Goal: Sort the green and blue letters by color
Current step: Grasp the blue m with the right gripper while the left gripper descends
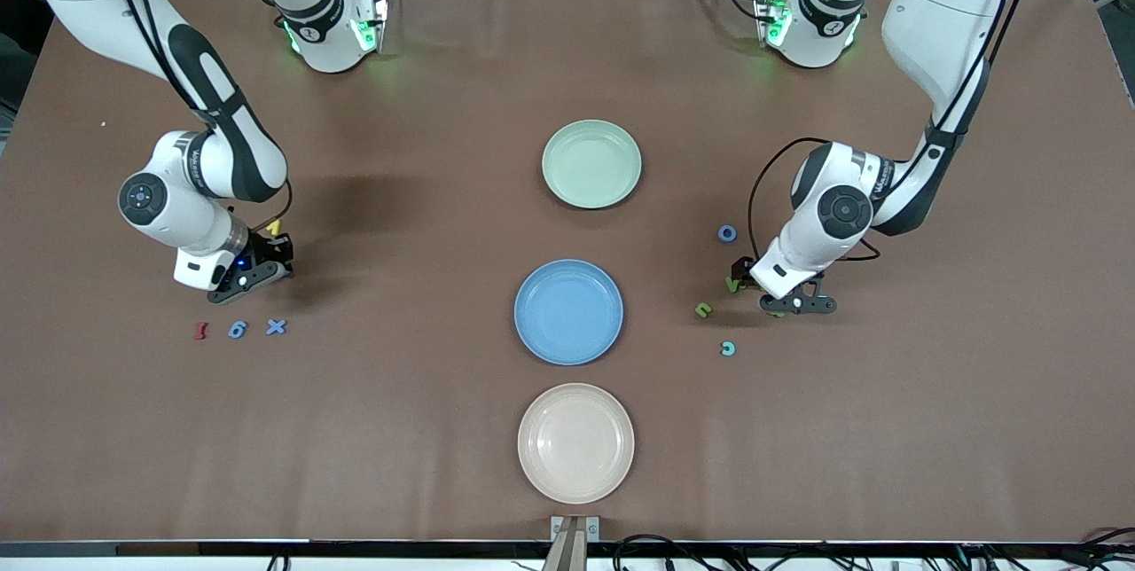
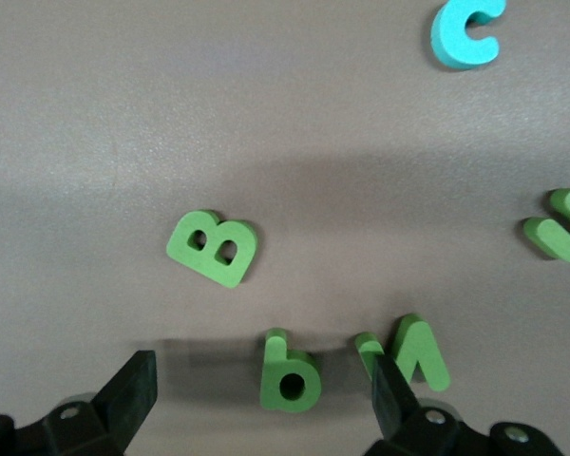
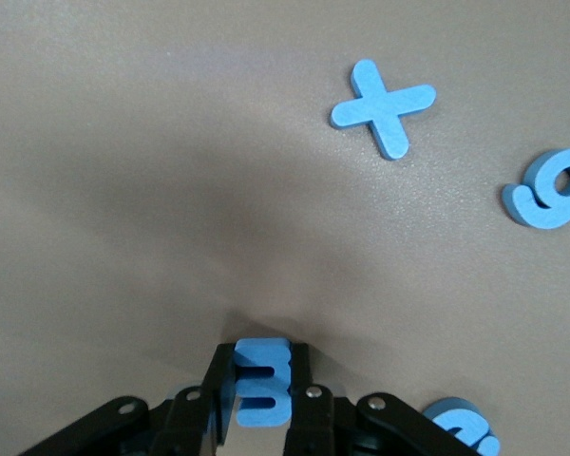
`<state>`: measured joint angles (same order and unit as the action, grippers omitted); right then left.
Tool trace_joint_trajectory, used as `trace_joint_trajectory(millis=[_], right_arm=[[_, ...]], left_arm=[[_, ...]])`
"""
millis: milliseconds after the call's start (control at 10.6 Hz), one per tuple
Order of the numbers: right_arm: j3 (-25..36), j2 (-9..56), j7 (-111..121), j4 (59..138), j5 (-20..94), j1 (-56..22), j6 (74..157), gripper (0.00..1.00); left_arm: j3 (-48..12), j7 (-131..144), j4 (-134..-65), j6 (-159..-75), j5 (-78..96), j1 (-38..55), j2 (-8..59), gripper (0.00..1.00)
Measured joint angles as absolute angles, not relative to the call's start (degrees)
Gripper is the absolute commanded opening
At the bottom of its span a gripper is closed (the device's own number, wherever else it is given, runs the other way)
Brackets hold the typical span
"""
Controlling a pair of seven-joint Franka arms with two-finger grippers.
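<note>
The right gripper has its jaws clamped across a blue E low on the surface, while the left gripper, jaws wide, straddles a green P.

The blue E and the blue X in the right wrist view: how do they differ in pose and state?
1. The blue E is clamped between the fingers of the right gripper; the blue X is free, untouched.
2. The blue E lies flat between the fingers; the blue X lies flat on the table.
3. The blue E has straight bars with notches; the blue X is two crossed bars.
Both are the same medium blue and chunky.
</note>
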<state>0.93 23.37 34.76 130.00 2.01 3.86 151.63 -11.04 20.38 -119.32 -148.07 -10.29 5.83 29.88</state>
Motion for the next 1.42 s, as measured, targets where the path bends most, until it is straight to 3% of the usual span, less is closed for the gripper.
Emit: trace_joint_trajectory(millis=[378, 755, 1416], right_arm=[[0.46, 23.36, 34.15, 129.82, 2.05, 3.89, 151.22, 0.00], [-1.39, 22.12, 26.27, 125.34, 2.18, 2.54, 143.89, 0.00], [-1.88, 24.03, -5.74, 114.39, 7.65, -13.59, 142.35, 0.00]], left_arm=[[-10.94, 20.38, -119.31, -148.07, -12.36, 5.25, 30.05, 1.00], [-10.94, 20.38, -119.31, -148.03, -12.46, 5.17, 30.05, 1.00], [-11.10, 24.09, -119.33, -148.00, -12.47, 7.12, 30.09, 1.00]])
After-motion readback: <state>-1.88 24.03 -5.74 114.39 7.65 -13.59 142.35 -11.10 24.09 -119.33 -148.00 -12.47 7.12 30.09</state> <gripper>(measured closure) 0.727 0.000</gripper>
